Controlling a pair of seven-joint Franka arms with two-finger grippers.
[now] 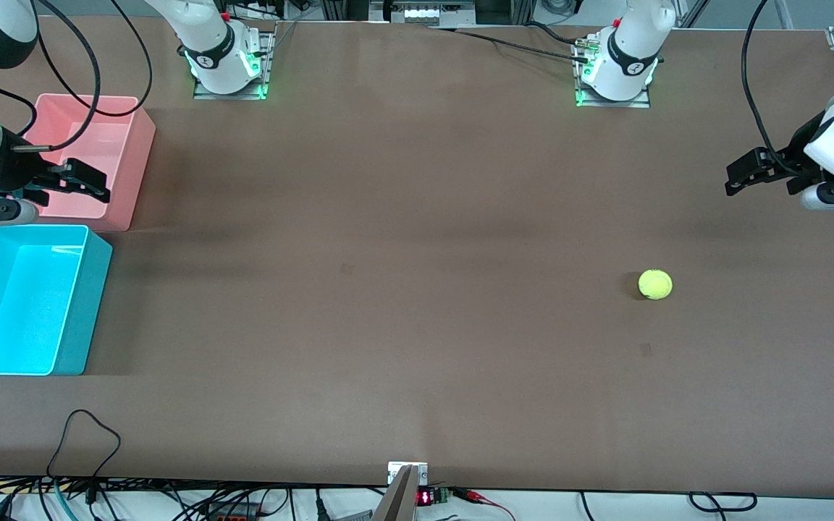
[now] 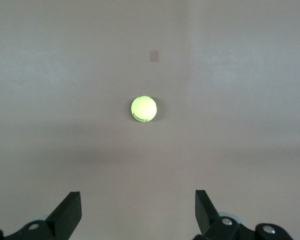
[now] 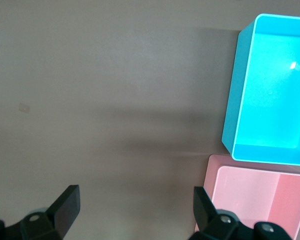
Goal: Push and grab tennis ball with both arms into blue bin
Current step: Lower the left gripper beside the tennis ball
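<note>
The tennis ball (image 1: 655, 284) is small, fuzzy and yellow-green, and lies on the brown table toward the left arm's end; it also shows in the left wrist view (image 2: 143, 109) with dark lettering. The blue bin (image 1: 69, 318) is an empty cyan tub at the right arm's end, also in the right wrist view (image 3: 235, 100). My left gripper (image 1: 739, 176) is open and empty, up in the air near the table's edge at its end, apart from the ball. My right gripper (image 1: 87, 183) is open and empty, over the pink bin.
A pink bin (image 1: 138, 155) of like shape stands beside the blue bin, farther from the front camera; it also shows in the right wrist view (image 3: 212, 175). Cables (image 1: 84, 434) lie along the table's near edge. The arm bases (image 1: 225, 61) stand at the far edge.
</note>
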